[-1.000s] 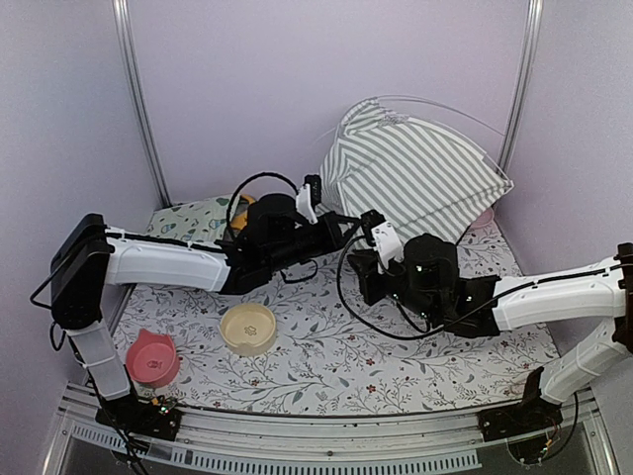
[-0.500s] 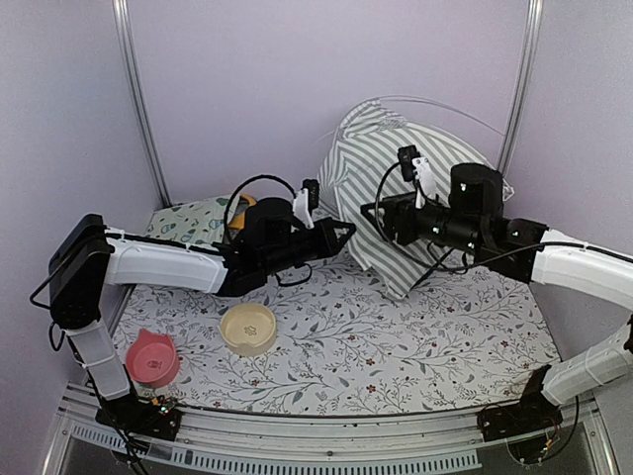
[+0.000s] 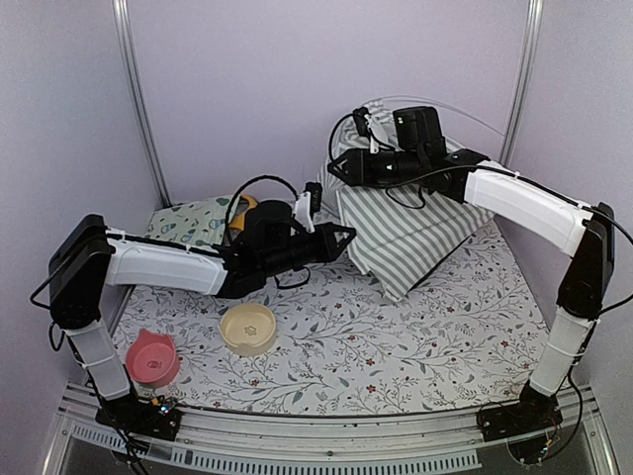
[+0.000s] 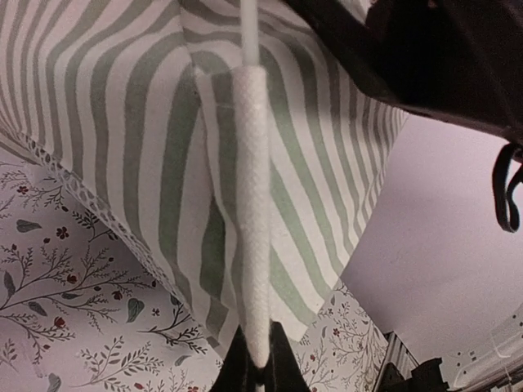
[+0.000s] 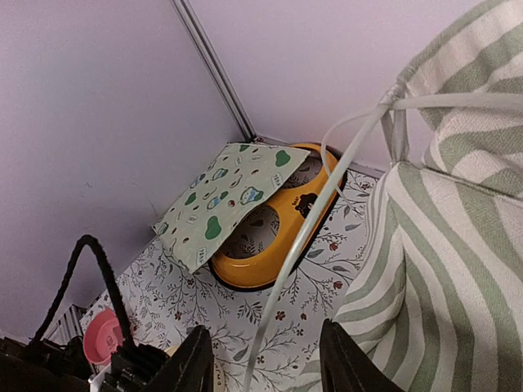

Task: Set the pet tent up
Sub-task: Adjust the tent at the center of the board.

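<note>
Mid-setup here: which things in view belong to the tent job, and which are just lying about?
Job: pet tent; its white pole; pole sleeve, pinched by left gripper; right gripper, open astride the pole.
Lying about: cream bowl; pink bowl; yellow feeder; printed cloth mat, partly over it.

The tent [image 3: 415, 233] is being shown as soft, matt woven cloth — striped and creasing freely. Its sleeve [image 4: 252, 204] is being seen as a rough white mesh weave, and the pole [image 4: 249, 33] as smooth, thin plastic. The mat [image 5: 225, 196] is being read as matt printed cloth, the dish [image 5: 274, 214] under it as glossy yellow plastic. The table cover [image 3: 415, 336] is being seen as matt — the posts [image 3: 138, 99] as bright metal.
</note>
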